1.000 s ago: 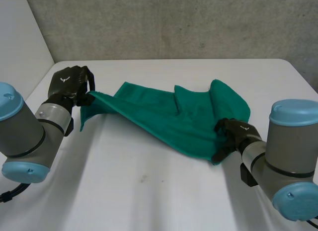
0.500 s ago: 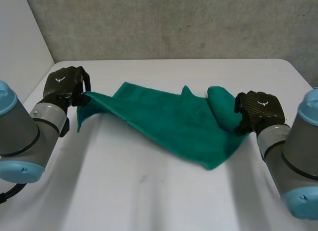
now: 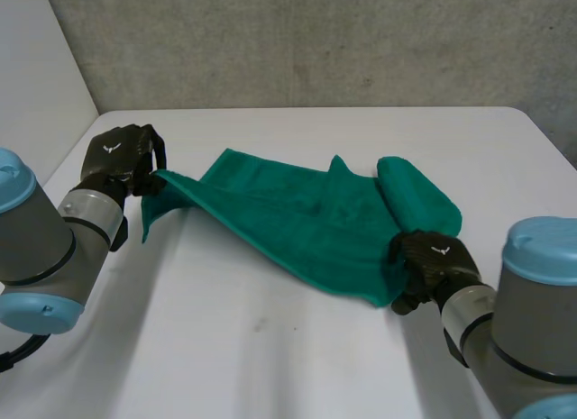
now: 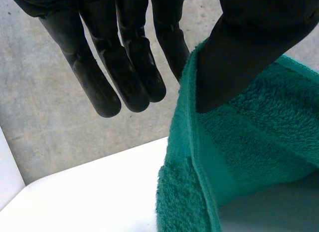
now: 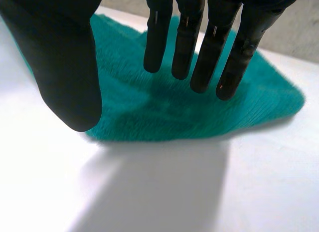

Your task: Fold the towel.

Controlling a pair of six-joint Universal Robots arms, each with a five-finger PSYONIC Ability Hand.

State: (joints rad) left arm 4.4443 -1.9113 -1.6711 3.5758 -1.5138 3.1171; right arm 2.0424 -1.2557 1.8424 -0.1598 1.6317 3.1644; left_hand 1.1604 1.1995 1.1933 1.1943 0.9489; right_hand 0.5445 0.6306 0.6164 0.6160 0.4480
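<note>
Green towel, one, rumpled on white counter. Left hand: fingers and thumb pinch one raised corner. Right hand: fingers straight, empty, over the near corner.

Premises: a bare robot test lab. Evidence: rough grey concrete wall across the top of the frame, plain white table below it, white panel upper left, left arm and right arm at the lower corners.
</note>
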